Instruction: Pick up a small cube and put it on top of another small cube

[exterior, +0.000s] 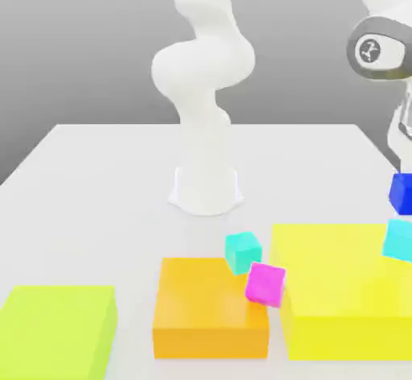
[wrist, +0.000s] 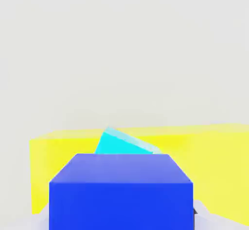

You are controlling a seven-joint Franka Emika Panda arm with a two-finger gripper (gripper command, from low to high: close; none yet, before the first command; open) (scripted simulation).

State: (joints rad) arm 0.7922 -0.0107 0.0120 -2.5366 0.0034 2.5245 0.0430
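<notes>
Blue cube gripped in the claw, raised near the sky-cyan cube

I have my 1 arm reaching out to the exterior view's right, where its rounded wrist housing (exterior: 378, 48) sits high up, partly cut by the picture's edge. From there the hand drops down, and the claw (exterior: 405, 169) points toward the bench (exterior: 121, 185). The base (exterior: 206, 189) stands upright at the far side, with the lower links rising above it and out of the top of the view.

The claw is closed on the blue cube (exterior: 401, 194), 1 finger pad on each side as the hand view gives it to me. In the exterior view I see the blue cube just above the sky-cyan cube (exterior: 399, 240), which is at the yellow block (exterior: 346, 290); I can't tell from here whether the 2 cubes touch. In the hand view the sky-cyan cube shows turned at an angle behind the blue one, with the yellow block beyond.

Toward the middle of the exterior view, I have the turquoise cube (exterior: 243, 252) and the magenta cube (exterior: 265, 284) close together by the orange block (exterior: 211, 306). The lime block (exterior: 60, 330) lies flat at the exterior view's left, well apart from the claw.
</notes>
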